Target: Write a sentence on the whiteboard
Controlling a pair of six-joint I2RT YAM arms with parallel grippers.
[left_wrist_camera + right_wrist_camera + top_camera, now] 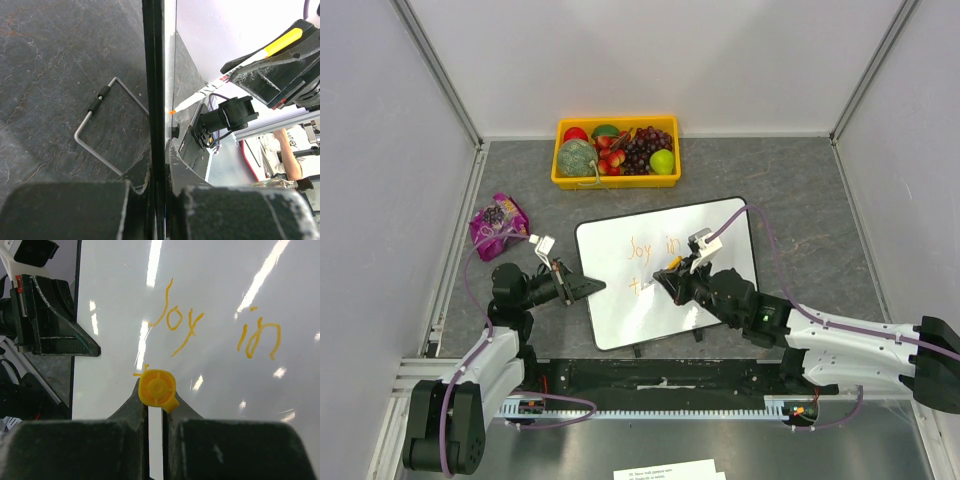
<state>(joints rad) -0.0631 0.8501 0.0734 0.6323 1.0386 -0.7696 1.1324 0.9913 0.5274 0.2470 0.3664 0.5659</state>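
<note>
— Grey mottled tabletop (pixel 800 200), pale walls around. The whiteboard (pixel 620 315) is set at the middle. A wire stand (pixel 97 132) is seen at its back; whether weight is borne by it cannot be told. How is the board held?

— Its left edge is clamped between the closed fingers of the left gripper (pixel 592 285). A marker (pixel 157 388) is pinched tight in the right gripper (pixel 678 272), over the board's lower middle. The tip appears to be touching the surface.

— Step in hand?

— The second line of the sentence (pixel 172 325) is judged to be just begun. A short orange stroke is noted under the first word. Light, even pressure is called for, and the left clamp should be held firm so the board is not pushed along. Letters are best kept small, since a long word must be fitted below. The tip should be lifted cleanly between strokes.

— Anything legible?

— "Joy in" is read in orange. Print on the marker barrel is too small to read, as is a printed sheet (pixel 665 470) nearer than the board. No brand is made out.

— Else?

— A fruit tray (pixel 615 183) is logged beyond the board's far edge, a purple bag (pixel 498 225) off its left side.
</note>
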